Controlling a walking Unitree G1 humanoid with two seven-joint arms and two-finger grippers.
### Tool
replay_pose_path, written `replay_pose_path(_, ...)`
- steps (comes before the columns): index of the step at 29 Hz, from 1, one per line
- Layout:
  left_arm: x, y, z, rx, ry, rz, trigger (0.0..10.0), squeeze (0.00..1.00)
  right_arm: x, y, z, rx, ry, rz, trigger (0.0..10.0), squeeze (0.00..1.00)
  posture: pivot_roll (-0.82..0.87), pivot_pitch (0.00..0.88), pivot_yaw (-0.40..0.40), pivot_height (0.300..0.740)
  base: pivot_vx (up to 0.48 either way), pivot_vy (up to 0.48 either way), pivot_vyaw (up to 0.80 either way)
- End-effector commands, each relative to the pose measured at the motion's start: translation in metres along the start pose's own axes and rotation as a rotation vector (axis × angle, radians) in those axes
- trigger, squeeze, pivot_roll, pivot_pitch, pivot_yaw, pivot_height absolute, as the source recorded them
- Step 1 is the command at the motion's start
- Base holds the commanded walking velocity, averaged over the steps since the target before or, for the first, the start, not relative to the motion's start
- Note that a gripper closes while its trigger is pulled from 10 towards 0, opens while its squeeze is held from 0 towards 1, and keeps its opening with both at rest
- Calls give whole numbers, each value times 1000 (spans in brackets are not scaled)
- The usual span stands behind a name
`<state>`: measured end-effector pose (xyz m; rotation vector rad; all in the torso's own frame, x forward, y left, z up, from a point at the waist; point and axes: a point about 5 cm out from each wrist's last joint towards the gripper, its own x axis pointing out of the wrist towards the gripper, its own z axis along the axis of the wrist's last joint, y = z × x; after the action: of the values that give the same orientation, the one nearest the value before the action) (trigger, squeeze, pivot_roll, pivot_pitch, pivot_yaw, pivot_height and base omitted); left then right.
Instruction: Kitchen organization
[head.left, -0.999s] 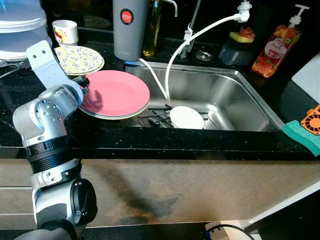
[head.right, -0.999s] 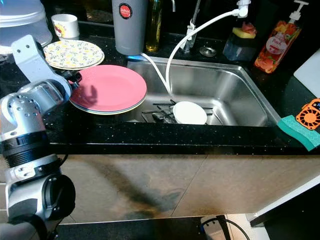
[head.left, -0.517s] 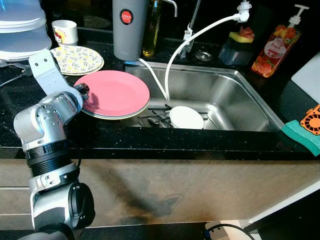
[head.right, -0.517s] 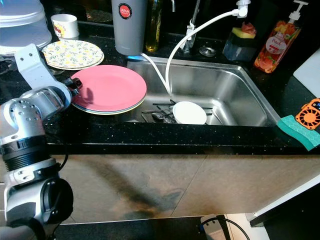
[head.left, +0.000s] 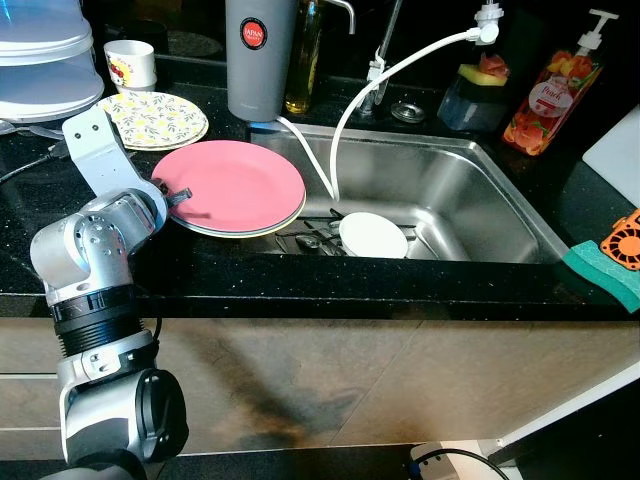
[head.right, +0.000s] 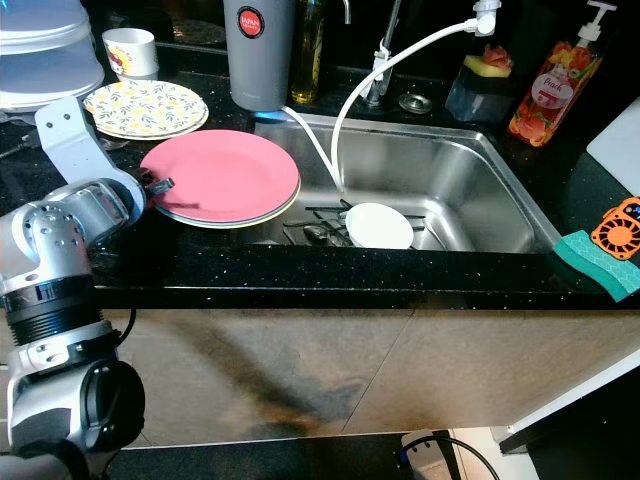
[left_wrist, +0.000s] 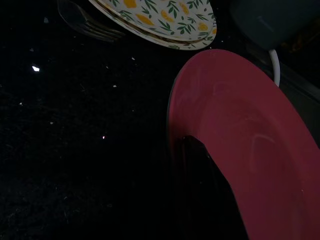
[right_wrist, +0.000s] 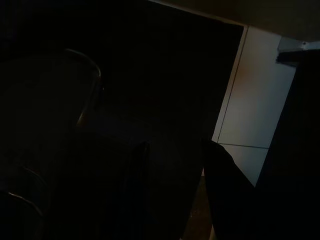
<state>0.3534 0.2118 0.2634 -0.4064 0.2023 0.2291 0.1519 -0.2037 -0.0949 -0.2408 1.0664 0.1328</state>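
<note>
A pink plate (head.left: 235, 185) lies on top of another plate on the black counter (head.left: 300, 285), left of the sink, its right rim hanging over the basin. My left gripper (head.left: 178, 197) is at the plate's left rim, low over the counter. In the left wrist view the pink plate (left_wrist: 250, 150) lies close ahead, part of the gripper reaching over its rim. A floral plate (head.left: 155, 118) sits behind it. My right gripper (right_wrist: 175, 200) hangs idle in the dark, open.
The steel sink (head.left: 480, 200) holds a white bowl (head.left: 373, 235), some cutlery and a white hose (head.left: 350, 100). A grey canister (head.left: 258, 55), a cup (head.left: 130, 62) and white lidded containers (head.left: 45, 60) stand behind. Soap bottles (head.left: 555, 90) and a green sponge (head.left: 605, 270) are at the right.
My left arm has drawn back toward me and lower along the plate's left rim. The pink plate has slid slightly to the right, further over the sink.
</note>
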Motion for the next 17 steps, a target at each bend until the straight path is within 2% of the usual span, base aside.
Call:
replay_pose_path(1, 2, 5, -4, 38, 15, 50, 0, 0, -2, -4, -8, -10, 23, -10, 10000, 0, 165, 38, -133, 740, 0, 0, 0)
replay_pose_path(3, 2, 5, -4, 38, 15, 50, 0, 0, -2, -4, -8, -10, 23, -10, 10000, 0, 165, 38, -133, 740, 0, 0, 0)
replay_pose_path(5, -1, 14, 10, 92, -88, 153, 0, 0, -2, -4, -7, -10, 23, -9, 10000, 0, 165, 38, -133, 740, 0, 0, 0)
replay_pose_path(6, -4, 22, 21, 140, -168, 241, 0, 0, -2, -4, -8, -11, 24, -9, 10000, 0, 165, 38, -133, 740, 0, 0, 0)
replay_pose_path(7, -4, 22, 21, 140, -168, 241, 0, 0, -2, -4, -8, -11, 24, -9, 10000, 0, 165, 38, -133, 740, 0, 0, 0)
replay_pose_path(8, -7, 29, 30, 177, -234, 323, 4706, 0, -2, -4, -8, -11, 25, -8, 10000, 0, 165, 38, -133, 740, 0, 0, 0)
replay_pose_path(9, -7, 29, 30, 177, -234, 323, 4706, 0, -2, -4, -8, -11, 25, -8, 10000, 0, 165, 38, -133, 740, 0, 0, 0)
replay_pose_path(10, -9, 34, 35, 193, -272, 374, 10000, 0, -2, -3, -8, -11, 25, -8, 10000, 0, 165, 38, -133, 740, 0, 0, 0)
replay_pose_path(11, -9, 34, 35, 193, -272, 374, 10000, 0, -2, -3, -8, -11, 25, -8, 10000, 0, 165, 38, -133, 740, 0, 0, 0)
replay_pose_path(13, -13, 48, 42, 161, -320, 468, 10000, 0, -2, -3, -8, -10, 25, -7, 10000, 0, 166, 42, -132, 740, 0, 0, 0)
replay_pose_path(16, -14, 52, 43, 149, -330, 489, 10000, 0, -2, -3, -8, -10, 25, -7, 10000, 0, 166, 42, -132, 740, 0, 0, 0)
replay_pose_path(17, -12, 52, 40, 127, -301, 463, 10000, 0, -2, -3, -8, -10, 25, -6, 10000, 0, 166, 42, -132, 740, 0, 0, 0)
